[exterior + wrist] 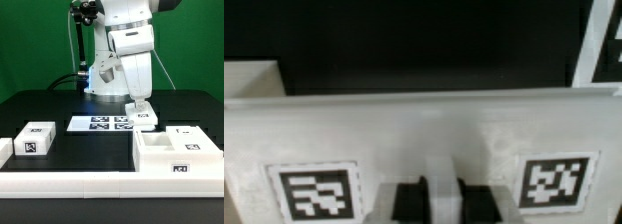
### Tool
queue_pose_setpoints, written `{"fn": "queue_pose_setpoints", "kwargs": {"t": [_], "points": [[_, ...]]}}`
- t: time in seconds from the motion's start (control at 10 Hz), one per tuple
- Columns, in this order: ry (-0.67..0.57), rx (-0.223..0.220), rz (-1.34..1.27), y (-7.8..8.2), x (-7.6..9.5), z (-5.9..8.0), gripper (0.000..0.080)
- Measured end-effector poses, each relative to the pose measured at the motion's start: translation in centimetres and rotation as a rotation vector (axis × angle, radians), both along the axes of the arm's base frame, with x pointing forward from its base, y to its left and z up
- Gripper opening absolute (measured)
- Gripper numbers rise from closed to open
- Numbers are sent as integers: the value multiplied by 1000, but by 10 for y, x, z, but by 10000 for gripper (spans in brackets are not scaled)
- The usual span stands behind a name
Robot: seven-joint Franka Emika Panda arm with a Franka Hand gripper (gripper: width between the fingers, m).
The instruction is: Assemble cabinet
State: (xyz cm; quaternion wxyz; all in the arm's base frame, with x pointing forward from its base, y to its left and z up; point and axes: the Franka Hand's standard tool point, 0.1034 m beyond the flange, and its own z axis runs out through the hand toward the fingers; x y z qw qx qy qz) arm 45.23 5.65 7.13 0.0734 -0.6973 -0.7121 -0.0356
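My gripper [140,105] hangs over the table's middle, at the exterior view's right end of the marker board [100,123]. It is shut on a small white tagged cabinet piece [144,117] that is held up above the table. In the wrist view this piece [438,130] is a broad white panel with two square tags. My dark fingers [406,202] clamp a narrow white strip of it, so the gripper [441,205] is closed on the piece. The big open white cabinet body [150,160] stands at the front right. A white tagged block [35,140] lies at the left.
A long low white rail [60,185] runs along the front edge. A raised white tagged part [192,135] belongs to the cabinet body at the right. The robot base [105,75] stands behind the marker board. The table is black.
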Motion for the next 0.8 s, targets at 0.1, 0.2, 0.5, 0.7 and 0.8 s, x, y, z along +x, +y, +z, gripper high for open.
{"fn": "queue_pose_setpoints", "kwargs": {"t": [0.1, 0.2, 0.5, 0.7, 0.8], "points": [[-4, -4, 8, 5, 0, -1, 62], [-14, -8, 31, 8, 1, 0, 62], [-7, -9, 40, 6, 0, -5, 62], [-8, -7, 37, 6, 2, -5, 62], [-6, -3, 35, 6, 4, -6, 62]]}}
